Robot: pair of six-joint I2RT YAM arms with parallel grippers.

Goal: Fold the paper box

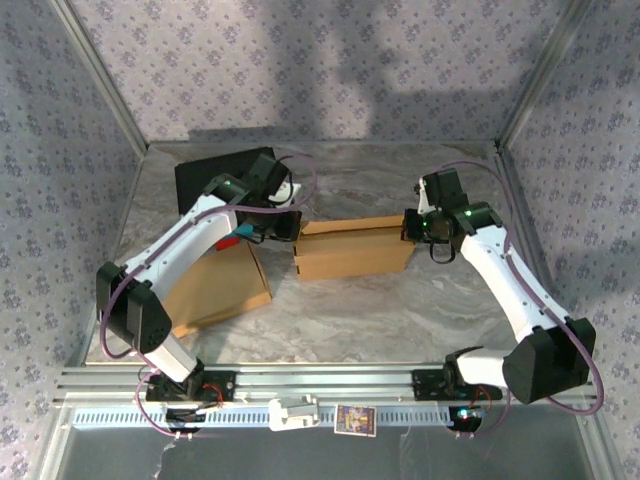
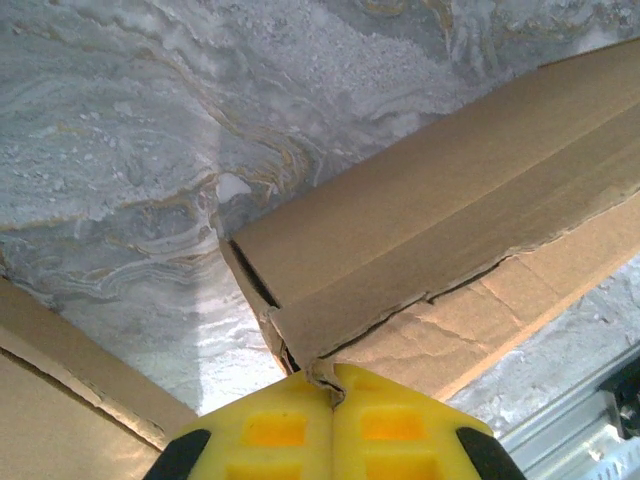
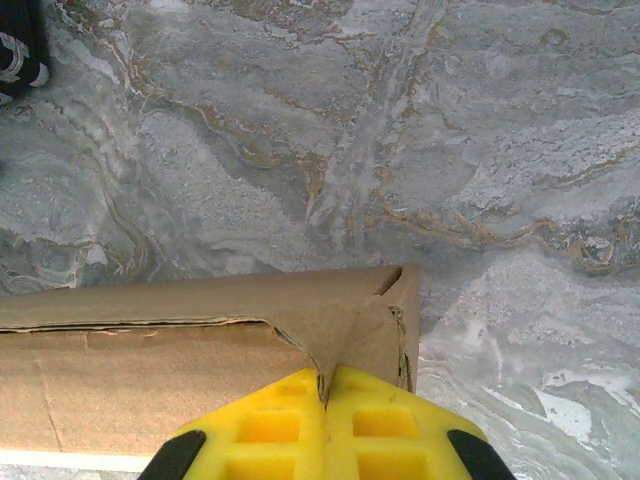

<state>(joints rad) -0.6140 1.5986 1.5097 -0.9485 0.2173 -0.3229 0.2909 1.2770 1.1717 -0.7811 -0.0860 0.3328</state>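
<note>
- Paper box, brown corrugated cardboard, long and low (image 1: 350,252): lies at ctr of grey marble-pattern table (image 1: 400,320), between the two arms.
- Progress (est.): box reads as a part-formed sleeve w/ long panels creased. Ends are not closed but the long front wall already stands up. Part of the fold is left.
- Second flat brown cardboard sheet (image 1: 225,290): near-left, under left arm, just beside box but apart. Not yet worked.
- Left gripper (image 1: 292,226): yellow fingers (image 2: 270,430) pressed together, clamped on left-end corner of box.
- Right gripper (image 1: 410,228): yellow fingers (image 3: 390,430) together, pinching thin flap at right end of box.
- Both ends are held. Box rests on table.
</note>
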